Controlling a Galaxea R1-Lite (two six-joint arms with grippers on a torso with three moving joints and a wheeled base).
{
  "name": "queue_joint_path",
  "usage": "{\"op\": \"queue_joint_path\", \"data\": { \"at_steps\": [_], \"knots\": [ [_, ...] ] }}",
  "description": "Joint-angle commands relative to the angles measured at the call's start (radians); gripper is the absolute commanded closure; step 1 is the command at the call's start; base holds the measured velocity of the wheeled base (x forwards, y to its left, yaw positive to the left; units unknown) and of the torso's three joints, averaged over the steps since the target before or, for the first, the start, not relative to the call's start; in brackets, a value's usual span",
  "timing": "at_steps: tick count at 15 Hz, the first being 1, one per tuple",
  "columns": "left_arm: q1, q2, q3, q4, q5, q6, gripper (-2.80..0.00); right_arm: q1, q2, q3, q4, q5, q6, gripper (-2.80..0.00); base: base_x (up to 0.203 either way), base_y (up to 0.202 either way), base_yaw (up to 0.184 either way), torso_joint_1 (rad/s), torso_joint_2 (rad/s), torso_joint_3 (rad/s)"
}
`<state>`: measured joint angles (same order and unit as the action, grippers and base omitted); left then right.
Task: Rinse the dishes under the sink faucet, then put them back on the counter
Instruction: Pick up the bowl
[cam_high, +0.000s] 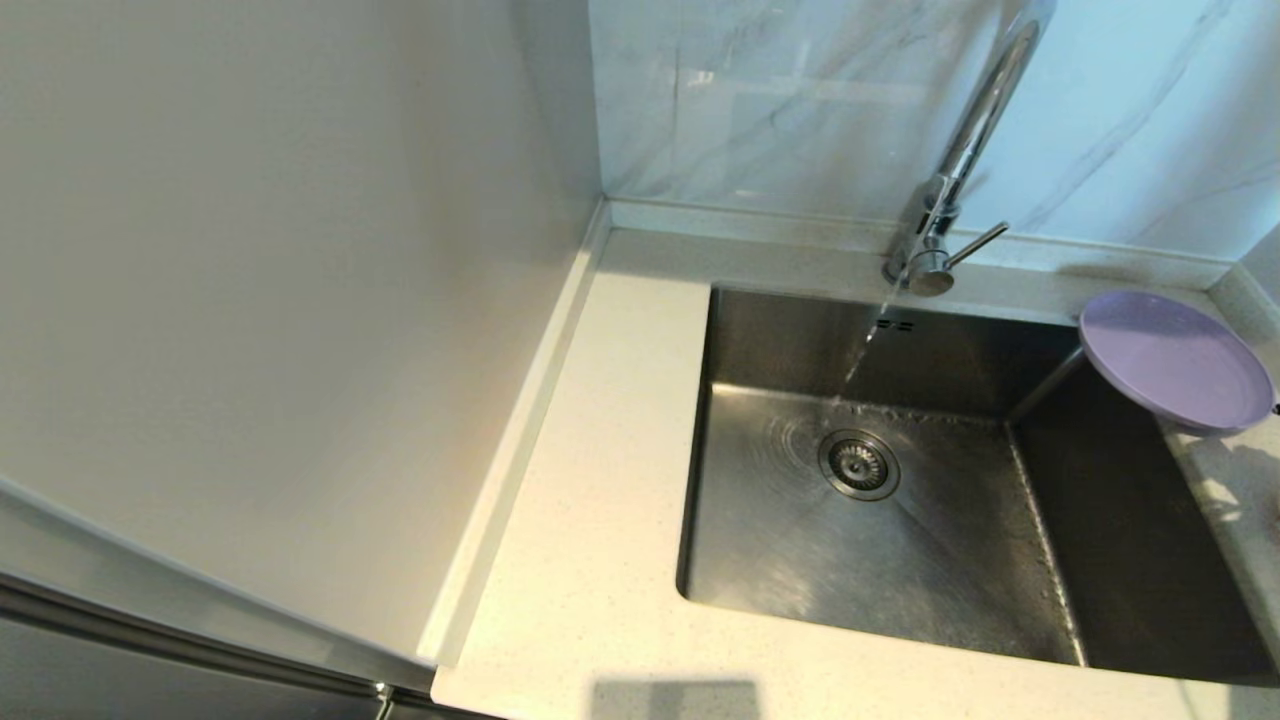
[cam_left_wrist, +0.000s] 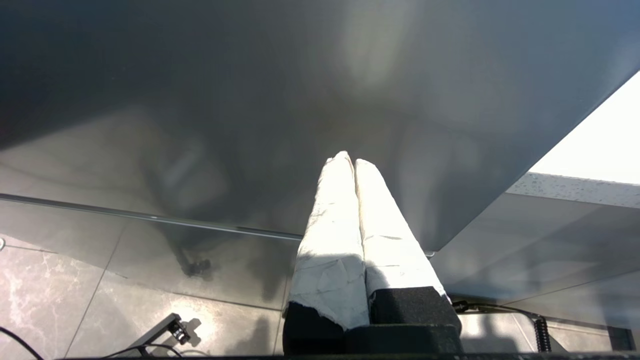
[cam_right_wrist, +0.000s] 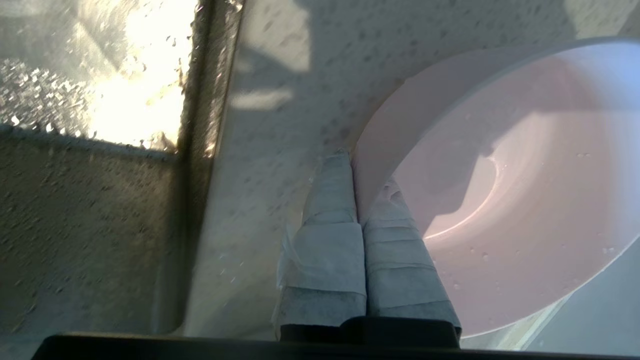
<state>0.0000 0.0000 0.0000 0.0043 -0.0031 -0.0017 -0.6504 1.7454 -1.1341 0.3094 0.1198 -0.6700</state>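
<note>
The lilac-purple plate (cam_high: 1175, 360) hangs tilted over the sink's far right corner and the counter (cam_high: 590, 520) beside it. My right gripper (cam_right_wrist: 357, 172) is shut on the pink bowl's (cam_right_wrist: 500, 200) rim, one finger (cam_right_wrist: 330, 210) outside it and one inside, above the speckled counter (cam_right_wrist: 280, 90). Water drops lie on the bowl. The chrome sink faucet (cam_high: 965, 150) stands behind the basin, and a thin stream (cam_high: 868, 340) runs from it. The pink bowl is in view. Down in front of a dark cabinet front, my left gripper (cam_left_wrist: 352, 160) is shut and holds nothing.
The steel sink basin (cam_high: 960, 590) is wet, with a round drain strainer (cam_high: 858, 464) in its middle. A white wall panel (cam_high: 280, 300) closes off the left side. A marble backsplash (cam_high: 780, 100) rises behind the faucet's side lever (cam_high: 975, 245).
</note>
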Motion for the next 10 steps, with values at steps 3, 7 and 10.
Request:
{"op": "queue_joint_path", "data": {
  "at_steps": [3,7,10],
  "knots": [
    [0.0,0.0,0.0,0.0,0.0,0.0,0.0,0.028,-0.11,0.053,-0.012,0.024,-0.056,0.0,0.0,0.0,0.0,0.0,0.0,0.0],
    [0.0,0.0,0.0,0.0,0.0,0.0,0.0,0.148,-0.256,0.108,-0.016,0.064,-0.135,0.0,0.0,0.0,0.0,0.0,0.0,0.0],
    [0.0,0.0,0.0,0.0,0.0,0.0,0.0,0.3,-0.323,0.08,0.057,0.067,-0.145,0.0,0.0,0.0,0.0,0.0,0.0,0.0]
  ]
}}
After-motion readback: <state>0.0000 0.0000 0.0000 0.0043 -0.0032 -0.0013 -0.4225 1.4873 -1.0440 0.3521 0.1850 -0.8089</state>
